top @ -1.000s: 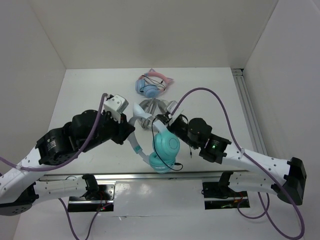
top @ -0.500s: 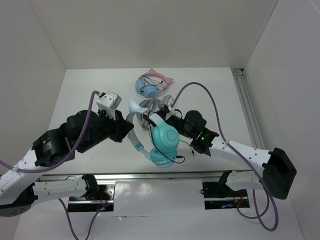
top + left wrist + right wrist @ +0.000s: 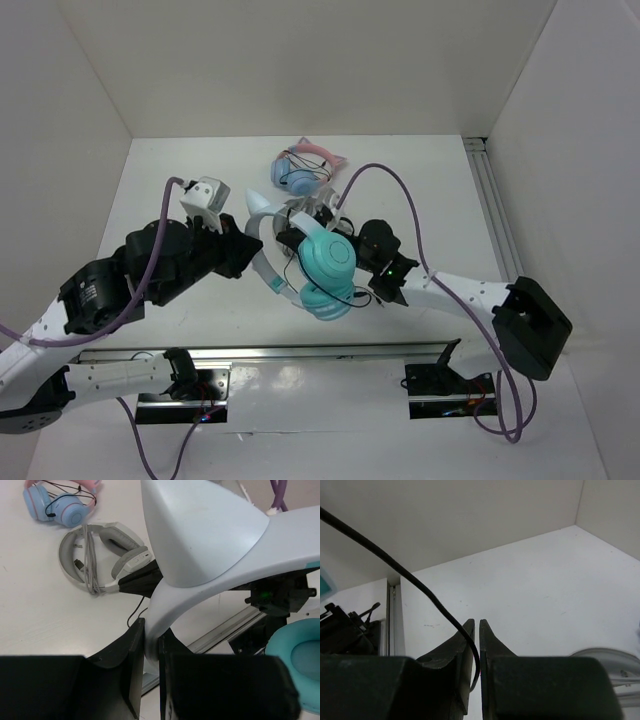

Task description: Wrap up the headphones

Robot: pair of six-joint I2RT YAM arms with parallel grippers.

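On the left, in the overhead view, the left gripper (image 3: 246, 256) was seen reaching in from the left arm toward the middle of the table (image 3: 170, 175). How it gripped could not be made out from above. That was shown by the left wrist view: its jaws were clamped tight on the pale headband (image 3: 200, 545), just below a cat-ear point, with part of one teal ear cushion (image 3: 298, 652) seen at the right edge.

At centre, the headphones (image 3: 328, 262) were held up over the near middle of the table, teal cups stacked between the two arms, and a loop of the thin black cable (image 3: 415, 580) was seen beside the lower cup.

Behind them, the grey-and-white pair (image 3: 102, 560) was laid out plainly in the left wrist view, its cord bundled across the band. From above it was mostly hidden. The pink-banded pair (image 3: 304, 170) was seen farther back, well apart.

On the right, the right gripper (image 3: 476, 626) was largely covered from overhead. In its own wrist view the fingers stood almost together, only a narrow slit between them, and the cable was threaded down into that slit. Whether it was pinched there or lying loose could not be told.
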